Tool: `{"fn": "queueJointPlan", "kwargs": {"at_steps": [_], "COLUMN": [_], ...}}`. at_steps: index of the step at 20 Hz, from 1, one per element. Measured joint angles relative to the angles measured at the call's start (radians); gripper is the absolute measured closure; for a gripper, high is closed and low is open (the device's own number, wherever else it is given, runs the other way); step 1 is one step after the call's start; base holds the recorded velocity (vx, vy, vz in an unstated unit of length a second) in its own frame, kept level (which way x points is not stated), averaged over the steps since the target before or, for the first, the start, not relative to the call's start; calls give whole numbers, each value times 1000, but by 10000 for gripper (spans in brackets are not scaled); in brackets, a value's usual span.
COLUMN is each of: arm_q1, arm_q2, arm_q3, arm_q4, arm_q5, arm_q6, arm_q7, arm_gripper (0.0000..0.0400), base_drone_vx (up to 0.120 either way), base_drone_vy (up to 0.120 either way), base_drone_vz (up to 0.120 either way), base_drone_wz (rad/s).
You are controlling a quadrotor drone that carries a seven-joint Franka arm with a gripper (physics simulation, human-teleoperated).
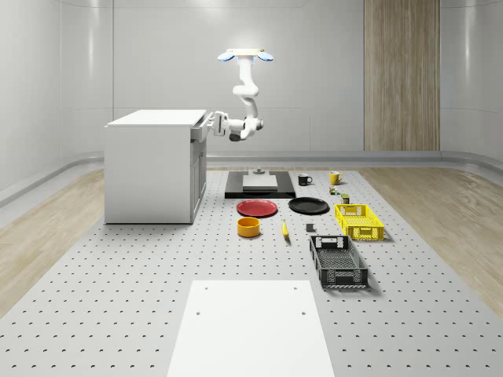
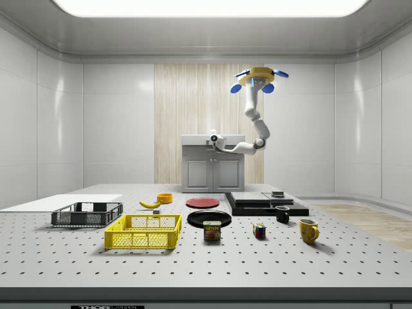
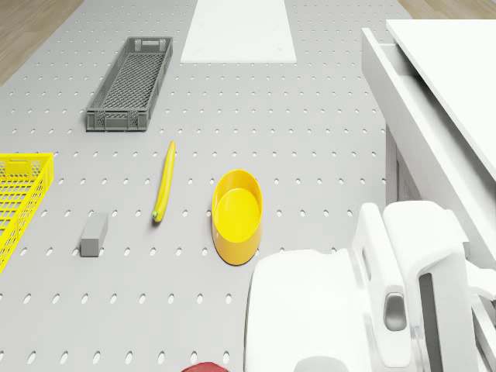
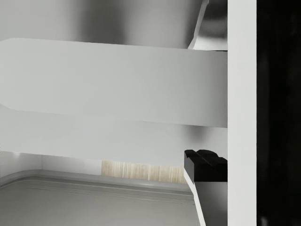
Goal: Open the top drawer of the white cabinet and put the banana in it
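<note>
the scene is bright and evenly lit; in the side view a long ceiling panel (image 2: 209, 6) glows overexposed white; soft sheen streaks run down the glossy wall panels; shadows under the yellow crate (image 2: 143, 232) and the white cabinet (image 1: 153, 169) are faint and short; the wrist view has a dark band along one edge and pale, low-contrast surfaces.

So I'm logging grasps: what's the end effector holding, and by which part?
The end effector is at the top drawer's front edge on the white cabinet; a hold cannot be told.

Two crates (image 1: 359, 221) (image 1: 338, 261), two plates (image 1: 257, 208) (image 1: 308, 206), two mugs (image 1: 304, 179) (image 1: 334, 177), one banana (image 1: 284, 228).
</note>
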Motion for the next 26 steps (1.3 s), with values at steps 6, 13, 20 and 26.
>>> {"fn": "queueJointPlan", "kwargs": {"at_steps": [6,13,20,26], "arm_q1": [-26,-61,-81,-82], "arm_q2": [-37,-72,-89,-93], "arm_q3": [-26,-82,-128,-144], "arm_q4": [-25,-44,-49,-49], "arm_q5": [3,-49,-89,-101], "arm_q6": [-36,-98,-144,-154], "arm_q7": [41,71,80,82], "arm_gripper": [271,279,89,20], "base_drone_vx": [0,0,0,0], "base_drone_vy": [0,0,-11,-67], "base_drone_vz": [0,0,0,0], "base_drone_wz": [0,0,0,0]}}
